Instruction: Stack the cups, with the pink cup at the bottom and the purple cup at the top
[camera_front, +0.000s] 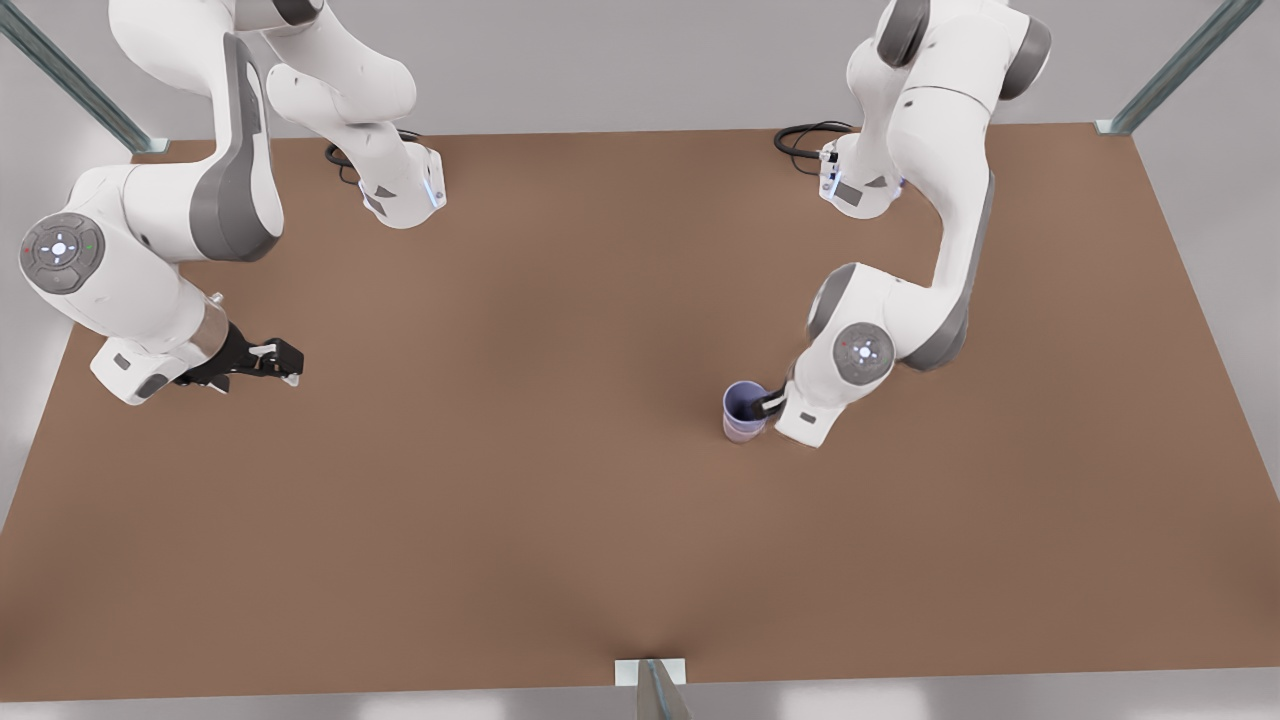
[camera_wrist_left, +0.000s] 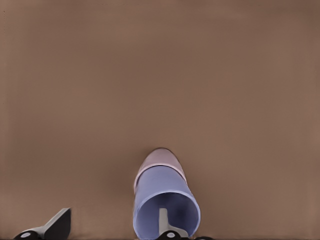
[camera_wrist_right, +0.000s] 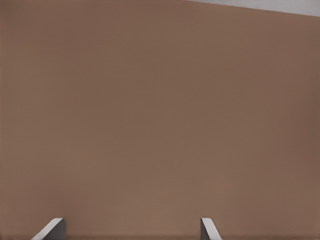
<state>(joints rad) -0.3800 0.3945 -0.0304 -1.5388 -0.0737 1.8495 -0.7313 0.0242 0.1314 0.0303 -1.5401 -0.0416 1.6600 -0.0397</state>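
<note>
Here we see the purple cup (camera_front: 744, 404) nested in the pink cup (camera_front: 742, 431) near the counter's (camera_front: 560, 420) centre; our left claw (camera_front: 766, 402) is spread, one finger inside it. Our right claw (camera_front: 272, 362), spread, waits at nine o'clock.

Stacked cups (camera_front: 744, 412) sole obstacle; table (camera_front: 520, 480) open all round.

A periwinkle-lavender purple cup (camera_front: 745, 405) sits in a pale mauve pink cup (camera_front: 742, 432) on a plain brown table (camera_front: 520, 450), beside white-and-grey arms.
</note>
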